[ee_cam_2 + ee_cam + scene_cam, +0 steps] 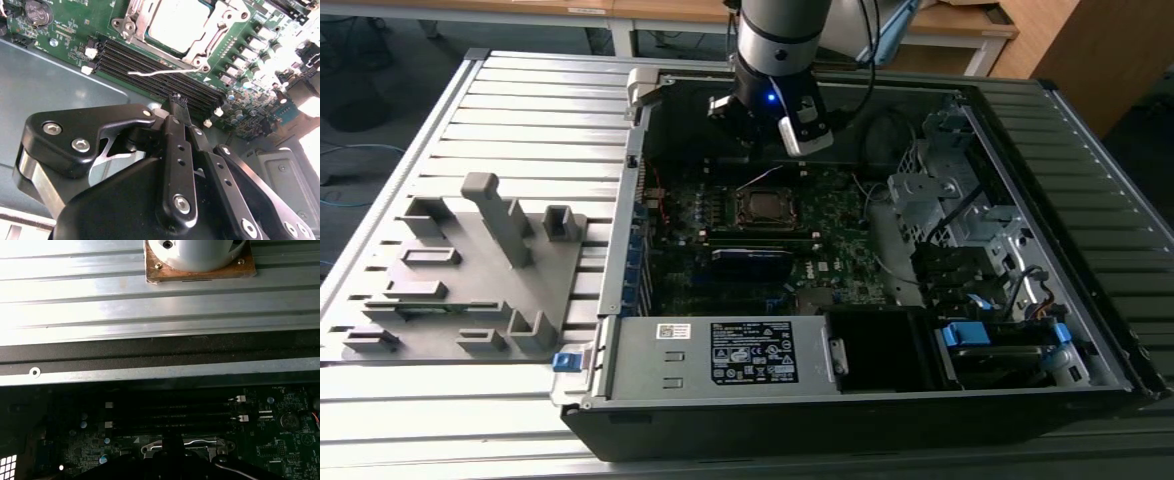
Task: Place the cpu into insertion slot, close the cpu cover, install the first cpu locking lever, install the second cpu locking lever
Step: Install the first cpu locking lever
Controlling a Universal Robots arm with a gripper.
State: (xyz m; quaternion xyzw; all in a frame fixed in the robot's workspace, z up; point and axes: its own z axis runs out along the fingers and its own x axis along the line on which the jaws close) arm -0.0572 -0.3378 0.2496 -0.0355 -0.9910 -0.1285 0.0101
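Second wrist view shows the gripper [176,100] with its fingers pressed together on nothing, poised over the long black slots [145,62], near one thin locking lever [165,72] lying loose across them. One cpu [177,25] sits in the one insertion slot [121,25], under one cpu cover [200,42] that looks lowered. My worry: the narrow tip could slip off that springy wire, letting it snap back, and scrape the slots or the board [65,30].
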